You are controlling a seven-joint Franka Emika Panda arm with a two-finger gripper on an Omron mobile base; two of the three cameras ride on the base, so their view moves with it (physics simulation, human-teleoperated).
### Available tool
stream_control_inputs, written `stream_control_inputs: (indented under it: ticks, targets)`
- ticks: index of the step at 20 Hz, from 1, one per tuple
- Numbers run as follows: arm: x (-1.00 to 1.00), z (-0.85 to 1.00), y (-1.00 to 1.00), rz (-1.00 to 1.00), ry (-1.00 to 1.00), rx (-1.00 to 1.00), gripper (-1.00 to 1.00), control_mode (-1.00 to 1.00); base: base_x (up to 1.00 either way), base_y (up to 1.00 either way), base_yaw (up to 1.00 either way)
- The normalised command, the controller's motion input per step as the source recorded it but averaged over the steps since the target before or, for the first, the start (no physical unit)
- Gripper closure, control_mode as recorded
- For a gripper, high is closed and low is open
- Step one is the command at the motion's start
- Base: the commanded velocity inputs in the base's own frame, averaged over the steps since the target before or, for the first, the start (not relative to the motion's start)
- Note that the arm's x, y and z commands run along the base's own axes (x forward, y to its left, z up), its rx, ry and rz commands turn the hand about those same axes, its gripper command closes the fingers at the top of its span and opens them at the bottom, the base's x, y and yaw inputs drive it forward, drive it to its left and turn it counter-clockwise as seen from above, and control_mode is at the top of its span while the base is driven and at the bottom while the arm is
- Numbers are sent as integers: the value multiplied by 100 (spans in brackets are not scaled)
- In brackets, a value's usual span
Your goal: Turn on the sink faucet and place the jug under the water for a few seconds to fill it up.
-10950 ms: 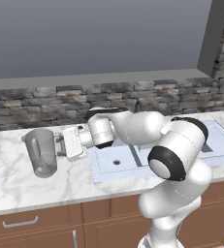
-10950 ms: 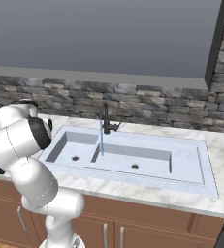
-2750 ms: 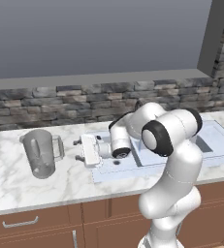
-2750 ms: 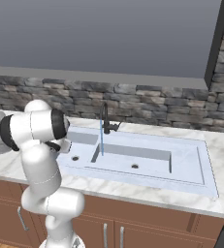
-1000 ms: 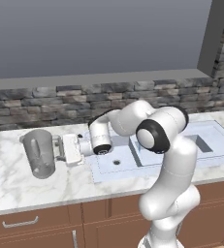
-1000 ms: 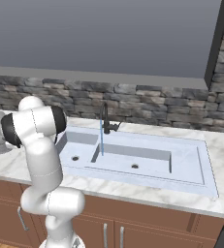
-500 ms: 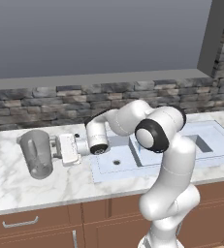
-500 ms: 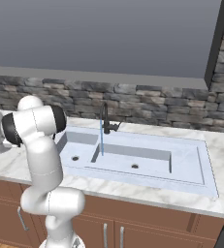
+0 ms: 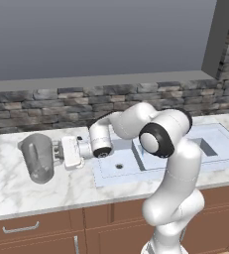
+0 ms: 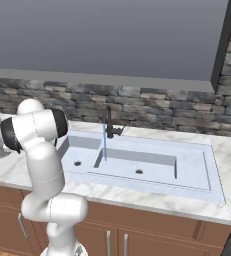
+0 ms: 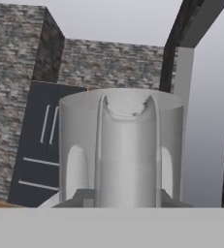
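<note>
Sink [image 10: 197, 150] set in marble counter [image 9: 7, 183], faucet [image 10: 108, 122] running, thin stream into right basin. Arm reaches left across the counter to the jug [image 9: 38, 158], which stands upright well left of sink. Gripper [image 9: 58, 153] was wide open a sec ago w/ fingers either side of the handle; now clamped on jug's handle [image 11: 128, 145], seen dead centre in hand view. So grasp looks done; next prob. lift + carry under stream. No brands, labels or writing readable.

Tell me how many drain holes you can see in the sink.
2: one drain hole in the basin nearer the jug, and one in the other basin of the sink.
</note>
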Motion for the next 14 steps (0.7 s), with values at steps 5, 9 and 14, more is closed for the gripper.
stream_control_inputs:
  ticks: [5,9,14]
  targets:
    - [-26,29,-44,-9,0,1,100,-100,0,0,0]
    - [-29,34,-80,-13,0,3,100,-100,0,0,0]
    - [-38,32,-100,-13,0,5,100,-100,0,0,0]
